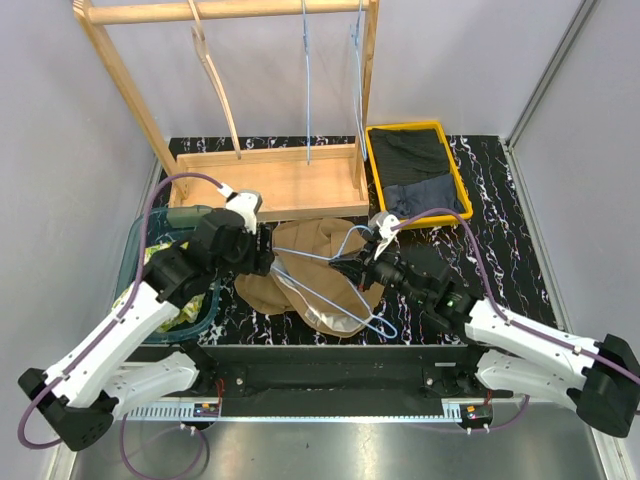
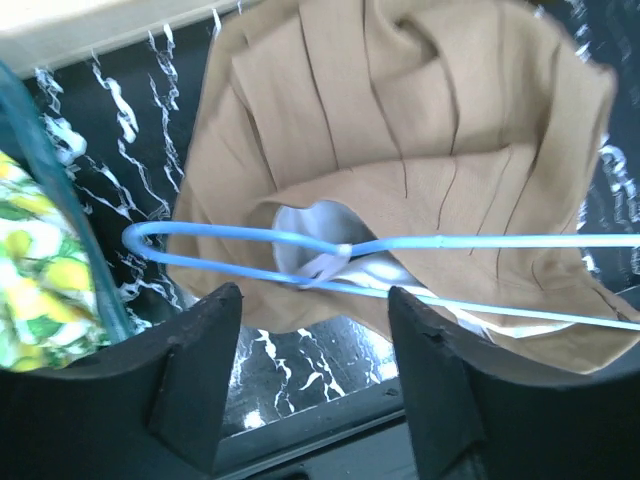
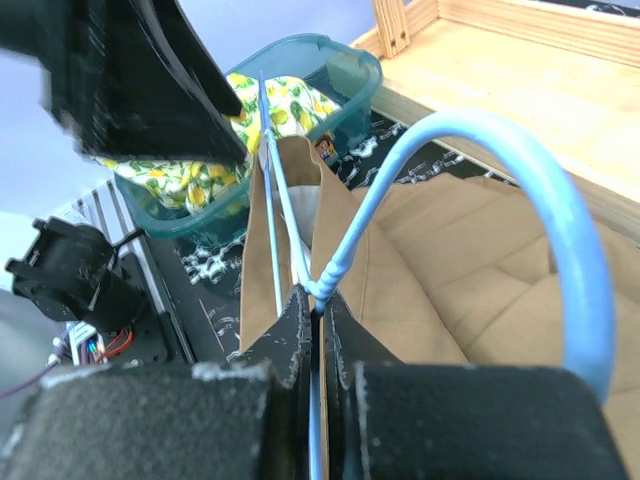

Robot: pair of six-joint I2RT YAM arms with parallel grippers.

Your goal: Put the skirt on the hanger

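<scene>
While the table [image 1: 495,190] bears the tan skirt [image 1: 300,265] bunched at its middle, with the blue hanger [image 2: 450,241] lying across its waist opening, our right gripper [image 3: 318,310] is clenched on the hanger's neck and our left gripper [image 2: 312,300] stands released just short of the waistband. We should pinch waistband fabric only, never wire.
</scene>
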